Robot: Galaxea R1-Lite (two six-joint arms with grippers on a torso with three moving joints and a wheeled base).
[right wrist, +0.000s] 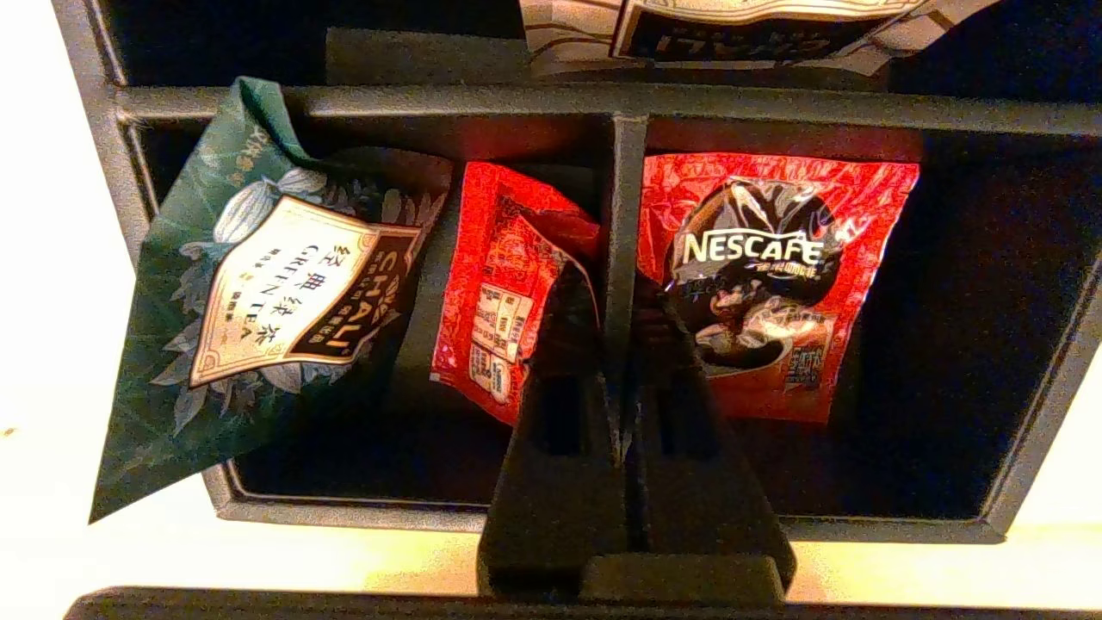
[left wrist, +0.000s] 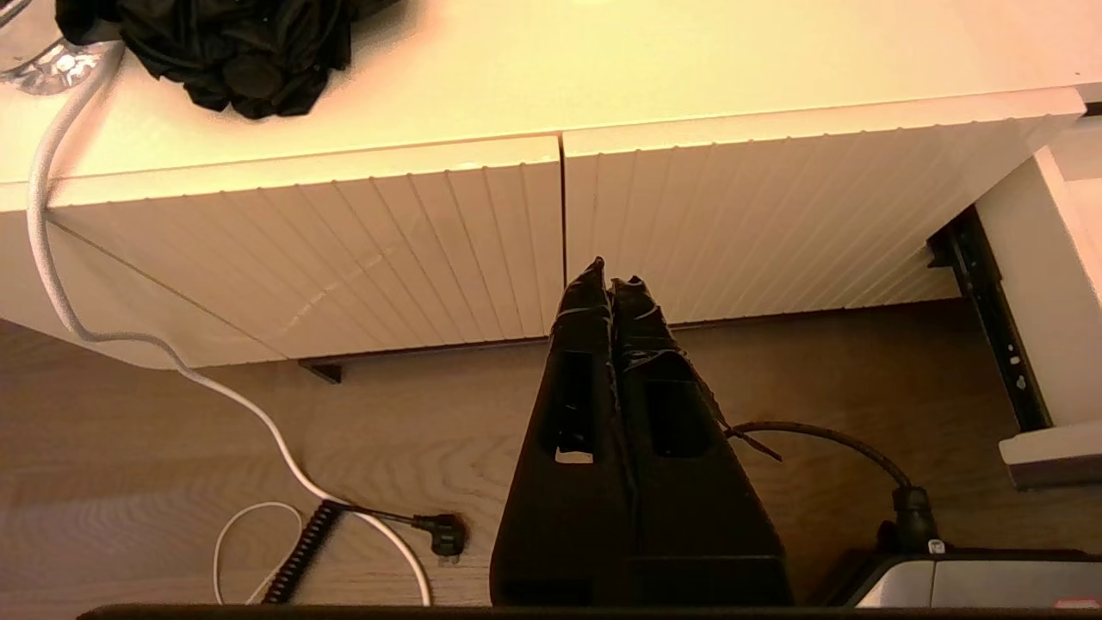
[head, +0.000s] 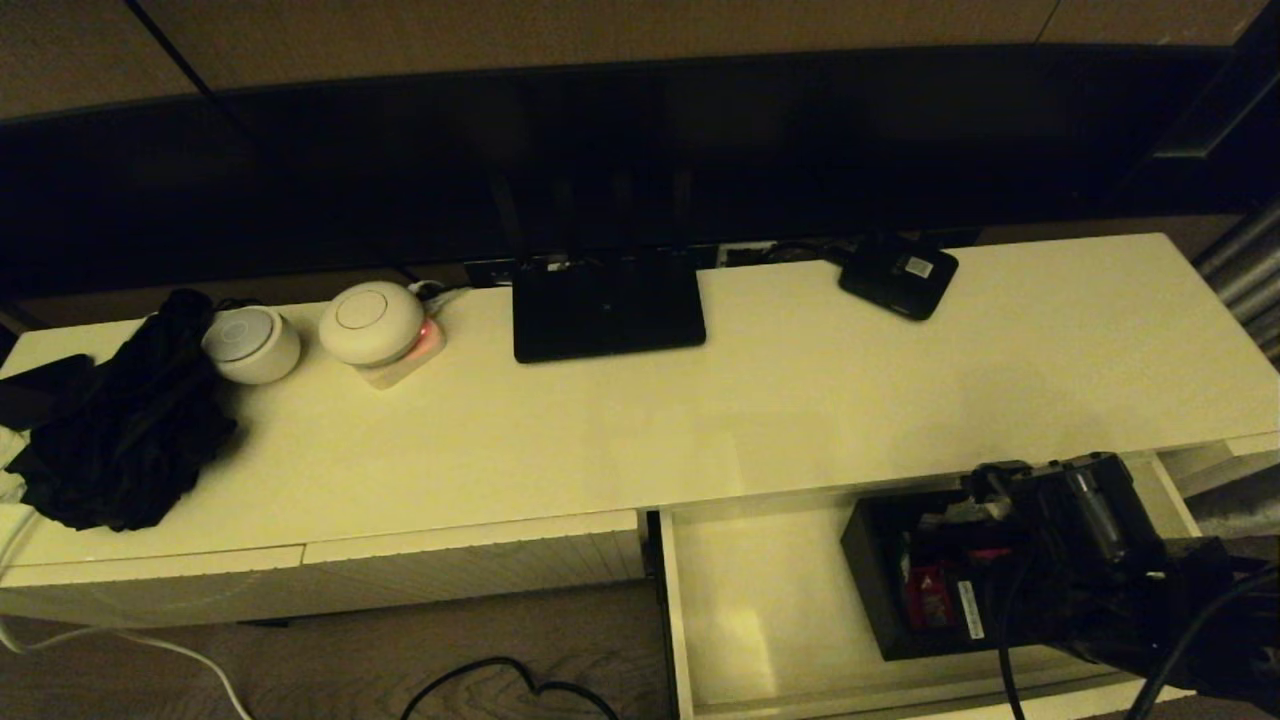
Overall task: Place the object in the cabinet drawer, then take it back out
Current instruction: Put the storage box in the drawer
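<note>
Black divided box [head: 900, 590] with red packets sits in the open cream drawer [head: 740, 620], right side

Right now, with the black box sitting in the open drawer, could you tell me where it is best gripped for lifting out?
Probably the upright centre divider of the black box, taken from straight above: it is thin, rigid and exposed between the packets. The right gripper is shut on it there. The left gripper hangs shut beside the closed drawer fronts.
</note>
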